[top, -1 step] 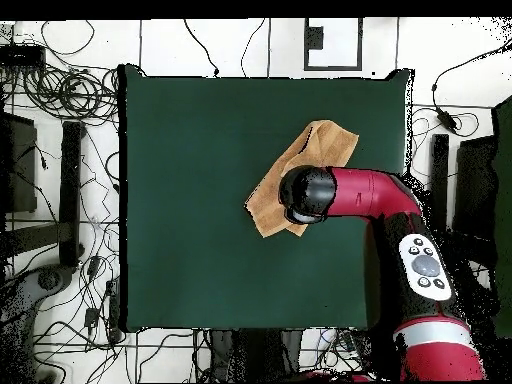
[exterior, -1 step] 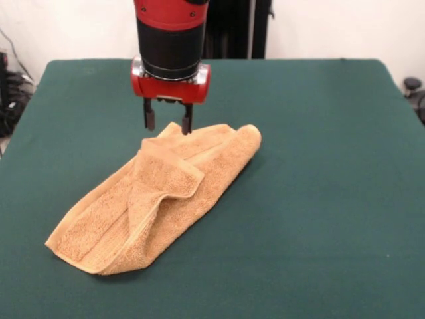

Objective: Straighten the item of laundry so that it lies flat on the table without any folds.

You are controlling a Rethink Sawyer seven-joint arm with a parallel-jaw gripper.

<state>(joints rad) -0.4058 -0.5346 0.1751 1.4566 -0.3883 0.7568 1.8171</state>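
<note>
Towel [exterior, -1 step: 156, 199] bunched on table [exterior, -1 step: 319, 199], folded over lengthwise, far from flat. End effector [exterior, -1 step: 169, 124] poised just above its far edge, fingers widely parted, gripping nothing. Most of towel trailing away below. Whole unfolding left.

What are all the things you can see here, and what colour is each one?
towel: one, tan-orange, lying folded and rumpled on the table, under the gripper at its far end in the front view.
table: one, dark green cloth top, fills most of the front view.
cables: many, black, tangled on the white floor around the table in the overhead view.
arm: one, red and black, reaching over the towel.
gripper: one, red body with two dark fingers, open, tips right at the towel's upper edge; contact cannot be judged.
</note>
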